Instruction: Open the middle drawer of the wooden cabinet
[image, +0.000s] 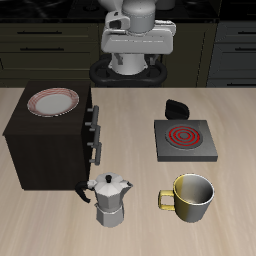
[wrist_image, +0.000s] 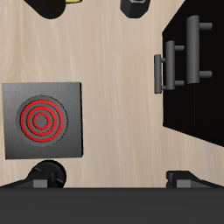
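Note:
The wooden cabinet (image: 45, 145) is a dark box with three grey-handled drawers stacked on one face. The middle drawer's handle (image: 96, 131) lies between the top and bottom handles, and all three drawers look closed. In the wrist view the cabinet (wrist_image: 201, 105) shows from above, with the middle handle (wrist_image: 175, 64) between the two others. My gripper (image: 137, 52) hangs high at the table's back, far from the cabinet. In the wrist view the gripper (wrist_image: 116, 178) is open and empty, with its fingertips (wrist_image: 48, 175) wide apart.
A red-rimmed plate (image: 52, 102) lies on the cabinet. A moka pot (image: 109, 198) stands by the cabinet's front corner and a yellow mug (image: 190, 195) beside it. A stove plate with a red coil (image: 182, 140) (wrist_image: 41, 120) sits mid-table, with a small black object (image: 177, 107) behind it.

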